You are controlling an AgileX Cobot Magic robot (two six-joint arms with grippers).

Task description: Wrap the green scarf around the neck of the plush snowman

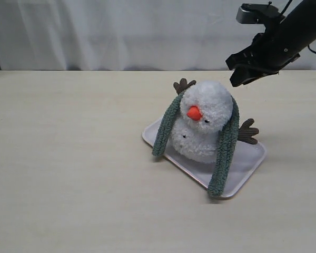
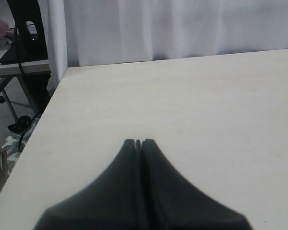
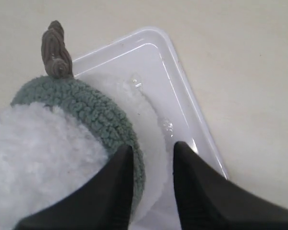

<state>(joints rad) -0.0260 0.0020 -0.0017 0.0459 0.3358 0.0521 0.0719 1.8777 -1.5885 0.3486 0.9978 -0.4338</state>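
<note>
Draping looks done; crossing the ends is what I judge comes next.

The pale wooden table (image 1: pixel 68 184) carries a white plastic tray (image 1: pixel 251 158) at centre right of the exterior view, and on it sits the fluffy white plush snowman (image 1: pixel 200 142). The long grey-green fleece scarf (image 1: pixel 225 147) passes behind its head, both ends hanging down the front, uncrossed, so the snowman's neck (image 1: pixel 199 126) is bare in front. My right pincer (image 3: pixel 152 148) hangs in the upper right above the head, jaws apart, holding nothing. My left pincer (image 2: pixel 139 142) is closed over bare table. Next I must take one end and carry it across without toppling the toy. The brown twig arm (image 1: pixel 247 132) beside the right-hand end could snag.
</note>
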